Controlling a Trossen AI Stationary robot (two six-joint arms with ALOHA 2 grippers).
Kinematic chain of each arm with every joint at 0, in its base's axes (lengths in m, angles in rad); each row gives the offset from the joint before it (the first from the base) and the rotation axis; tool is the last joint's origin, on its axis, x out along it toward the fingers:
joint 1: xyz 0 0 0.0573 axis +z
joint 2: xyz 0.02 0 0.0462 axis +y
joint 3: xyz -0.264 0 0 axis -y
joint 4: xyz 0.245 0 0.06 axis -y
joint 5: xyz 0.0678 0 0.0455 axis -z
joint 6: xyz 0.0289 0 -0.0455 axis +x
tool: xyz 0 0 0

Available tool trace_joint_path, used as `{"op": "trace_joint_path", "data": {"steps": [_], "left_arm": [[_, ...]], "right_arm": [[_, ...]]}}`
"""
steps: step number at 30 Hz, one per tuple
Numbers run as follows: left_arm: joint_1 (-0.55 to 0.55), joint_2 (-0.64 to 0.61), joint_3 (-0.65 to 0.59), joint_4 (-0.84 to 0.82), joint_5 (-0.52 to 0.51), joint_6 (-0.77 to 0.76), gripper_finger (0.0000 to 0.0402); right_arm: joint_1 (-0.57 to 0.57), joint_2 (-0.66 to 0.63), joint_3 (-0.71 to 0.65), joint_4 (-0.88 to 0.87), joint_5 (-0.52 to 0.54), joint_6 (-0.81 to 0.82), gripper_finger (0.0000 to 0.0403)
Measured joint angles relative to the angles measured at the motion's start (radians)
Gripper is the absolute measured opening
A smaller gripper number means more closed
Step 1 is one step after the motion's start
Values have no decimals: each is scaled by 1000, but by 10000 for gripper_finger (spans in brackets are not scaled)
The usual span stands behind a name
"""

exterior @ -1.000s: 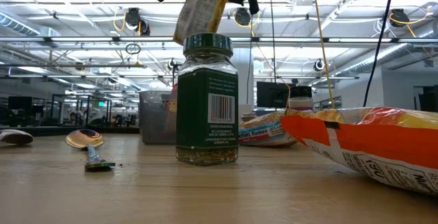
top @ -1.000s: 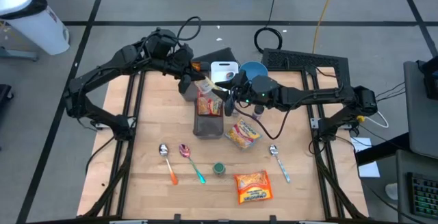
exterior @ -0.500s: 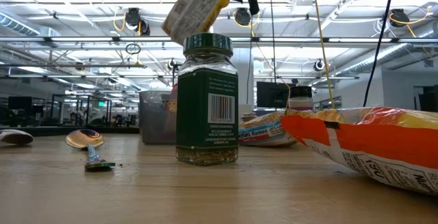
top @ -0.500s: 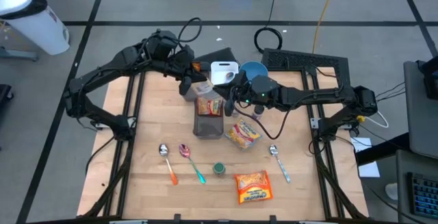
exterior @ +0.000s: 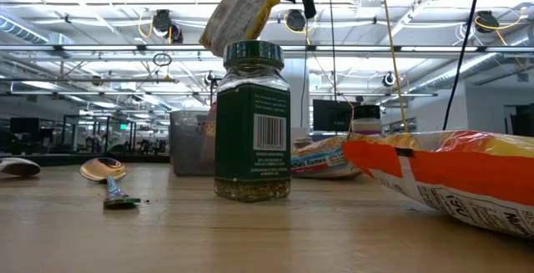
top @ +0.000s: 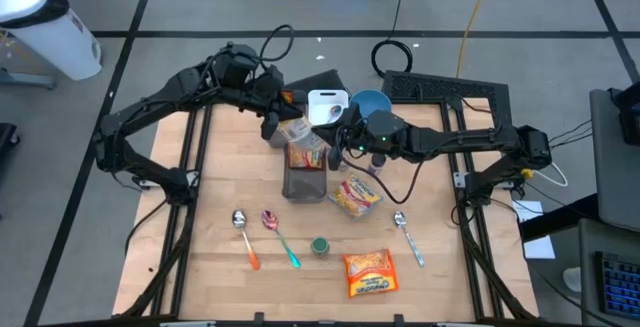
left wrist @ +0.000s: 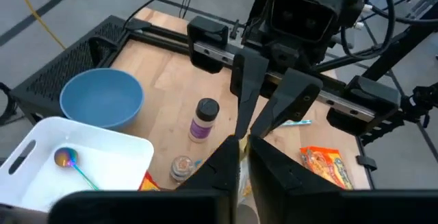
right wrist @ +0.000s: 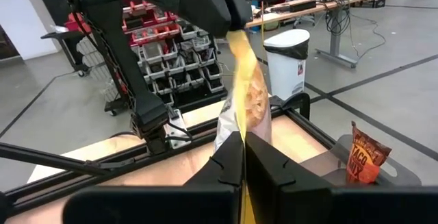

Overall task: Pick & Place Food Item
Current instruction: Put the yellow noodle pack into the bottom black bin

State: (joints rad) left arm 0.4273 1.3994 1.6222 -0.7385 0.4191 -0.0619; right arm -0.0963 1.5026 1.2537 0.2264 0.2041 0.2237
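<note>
high view: both arms meet above the dark bin (top: 304, 174).
snack packet (right wrist: 245, 97): hangs between both grippers, over the bin.
right gripper (right wrist: 243, 162): clenched on the packet's edge.
left gripper (left wrist: 241, 157): fingers nearly together at the packet's other edge; grip uncertain.
advice: one arm should let go fully before the other lowers it.

Yellow-and-white snack packet (right wrist: 241, 107) seen pinched at right gripper (right wrist: 243, 157), dark fingers. Blue bowl (left wrist: 102, 98) and white tray (left wrist: 82, 159) noted beyond left gripper (left wrist: 241, 157). Purple-labelled jar (left wrist: 204, 118) beside it. Green jar (exterior: 253, 121), white barcode. Orange-and-yellow bag (top: 368, 271) well below both grippers. Table (top: 220, 277) pale wood.
</note>
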Motion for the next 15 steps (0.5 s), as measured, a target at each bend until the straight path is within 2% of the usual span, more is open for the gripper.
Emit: {"op": "trace_joint_path", "data": {"steps": [7, 11, 15], "left_arm": [[30, 0, 1, 62, 1, -4, 126], [70, -4, 38, 16, 1, 9, 168], [111, -6, 101, -64, -1, 54, 192]], "right_arm": [[0, -12, 0, -14, -60, -1, 0], [-14, -31, 0, -35, -114, 0, 0], [-54, -75, 9, -87, -183, 24, 0]]}}
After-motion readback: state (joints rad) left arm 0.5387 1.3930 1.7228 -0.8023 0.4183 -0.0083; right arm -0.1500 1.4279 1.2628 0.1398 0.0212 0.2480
